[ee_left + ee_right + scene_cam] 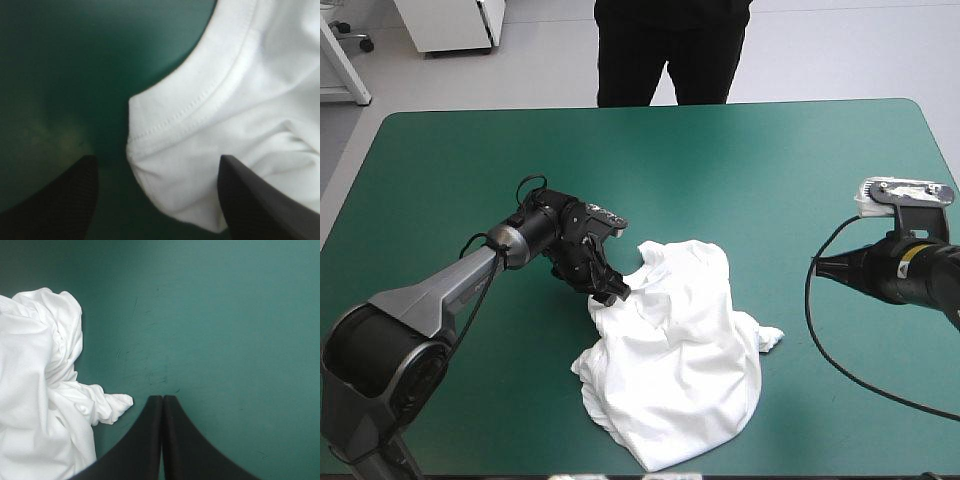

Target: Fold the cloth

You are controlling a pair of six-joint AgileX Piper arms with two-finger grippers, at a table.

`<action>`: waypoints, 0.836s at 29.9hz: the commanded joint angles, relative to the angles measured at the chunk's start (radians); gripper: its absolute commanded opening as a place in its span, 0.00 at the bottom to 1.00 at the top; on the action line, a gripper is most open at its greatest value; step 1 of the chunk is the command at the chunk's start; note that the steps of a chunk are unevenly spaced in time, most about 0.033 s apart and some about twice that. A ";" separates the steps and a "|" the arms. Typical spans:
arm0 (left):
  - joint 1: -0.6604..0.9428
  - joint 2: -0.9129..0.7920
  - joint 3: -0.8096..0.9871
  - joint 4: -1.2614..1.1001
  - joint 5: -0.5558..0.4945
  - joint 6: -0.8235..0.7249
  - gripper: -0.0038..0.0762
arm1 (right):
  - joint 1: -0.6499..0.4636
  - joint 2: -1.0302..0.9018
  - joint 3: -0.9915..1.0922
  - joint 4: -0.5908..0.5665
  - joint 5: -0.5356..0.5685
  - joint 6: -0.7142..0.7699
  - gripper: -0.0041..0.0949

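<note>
The white T-shirt (675,350) lies crumpled and partly spread near the table's front middle, its collar toward the left arm. My left gripper (610,292) is low at the shirt's left edge by the collar. In the left wrist view its fingers (65,200) stand apart, open, with the shirt's hemmed collar edge (200,115) lying between and ahead of them. My right gripper (162,405) is shut, its fingers meeting in a point over bare teal-green cover. A twisted sleeve end (112,405) of the T-shirt (35,390) lies beside it.
The teal-green cover (760,190) is bare beyond and to both sides of the shirt. The right arm (900,265) stays near the table's right edge, well apart from the shirt. A person stands beyond the far edge, not over the table.
</note>
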 commanded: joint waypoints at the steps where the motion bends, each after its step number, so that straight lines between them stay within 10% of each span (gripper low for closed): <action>1: -0.005 -0.016 -0.021 -0.015 -0.022 0.001 0.66 | -0.008 -0.010 -0.025 -0.017 -0.014 -0.008 0.04; 8: -0.005 0.050 -0.021 -0.021 -0.003 0.008 0.61 | -0.008 -0.008 -0.025 -0.017 -0.018 -0.008 0.04; 13: -0.019 0.054 -0.021 -0.024 0.004 0.032 0.05 | -0.008 0.003 -0.025 0.009 -0.002 -0.003 0.08; 22: -0.026 0.054 -0.021 -0.069 0.014 0.056 0.04 | -0.008 0.099 -0.025 0.174 -0.002 -0.093 0.60; 25: -0.026 0.054 -0.021 -0.069 0.014 0.056 0.04 | -0.008 0.138 -0.025 0.165 -0.002 -0.096 0.63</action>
